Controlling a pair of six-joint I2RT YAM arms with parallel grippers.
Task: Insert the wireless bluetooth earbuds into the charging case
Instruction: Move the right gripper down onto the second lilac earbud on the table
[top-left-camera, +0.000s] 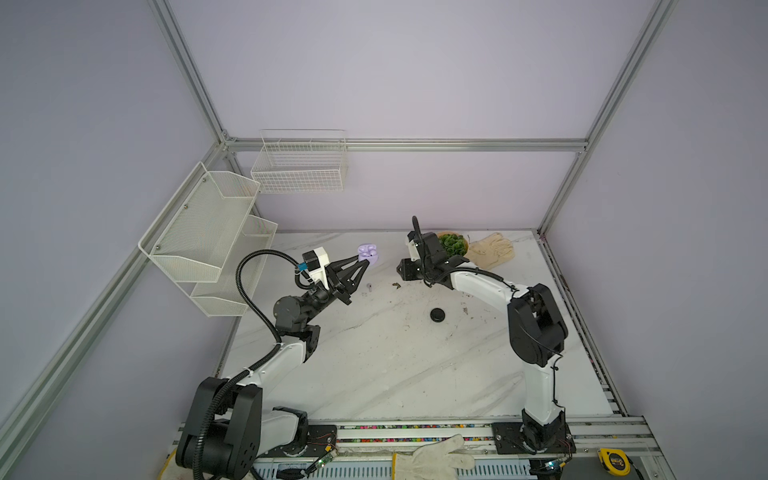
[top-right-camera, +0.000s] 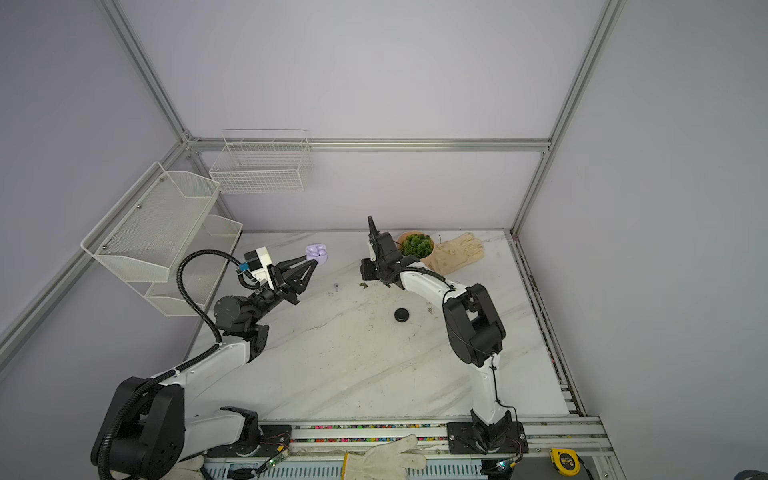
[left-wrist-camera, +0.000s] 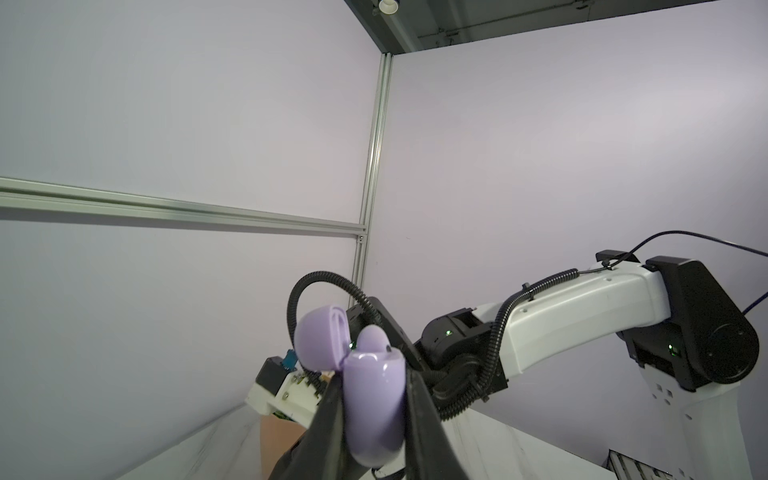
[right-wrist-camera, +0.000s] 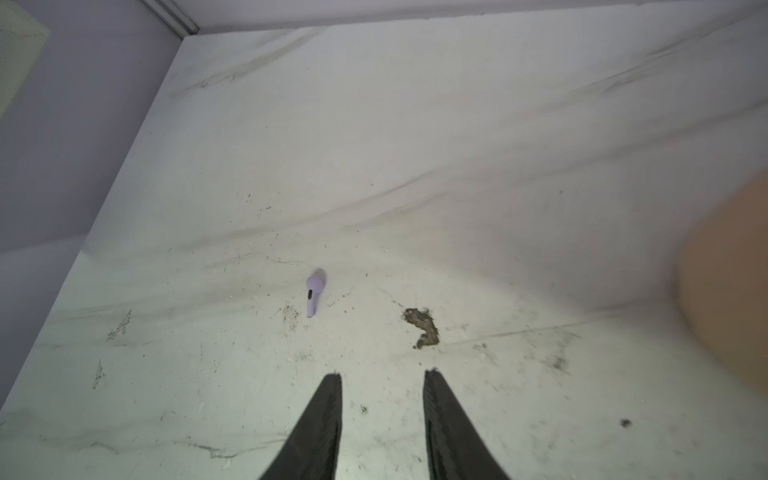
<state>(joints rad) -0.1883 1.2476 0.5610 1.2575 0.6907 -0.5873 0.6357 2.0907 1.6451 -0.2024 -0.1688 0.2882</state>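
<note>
**Left gripper holds the open lilac case in the air; one lilac earbud loose on the tabletop**

- Far left: white mesh rack (top-left-camera: 199, 232) on the side wall. Wire basket (top-left-camera: 299, 166) hangs on the back wall. Both look empty.
- The left gripper (top-left-camera: 365, 262) is clenched on the lilac charging case (top-left-camera: 368, 252), which is raised off the tabletop (top-left-camera: 374, 374) over the back-left area.
- In the left wrist view the lid is flipped open and both fingers (left-wrist-camera: 332, 399) press the case body. The seated earbud (left-wrist-camera: 374, 334) shows its head in the case.
- The loose lilac earbud (right-wrist-camera: 314, 291) lies on its side on the tabletop, nearer the front than the held case, apart from both grippers.
- A brownish debris bit (right-wrist-camera: 424, 328) sits just right of it.
- The right gripper (right-wrist-camera: 382, 378) is released, jaws apart with nothing between them. It points down at the tabletop near the debris.
- A black round case (top-left-camera: 437, 315) sits lid-shut mid-tabletop, in front of the right gripper.
- Back right: a potted plant (top-left-camera: 452, 244) touches a pale glove (top-left-camera: 492, 249).

Edges and room:
- The rack's lower tier overhangs the tabletop's left edge, close behind the left arm.
- The plant and glove sit against the back edge.
- There is an open stretch of tabletop between the arms, from the middle to the front rail.
- A second glove (top-left-camera: 432, 459) and a tape measure (top-left-camera: 613, 461) lie past the front edge.
</note>
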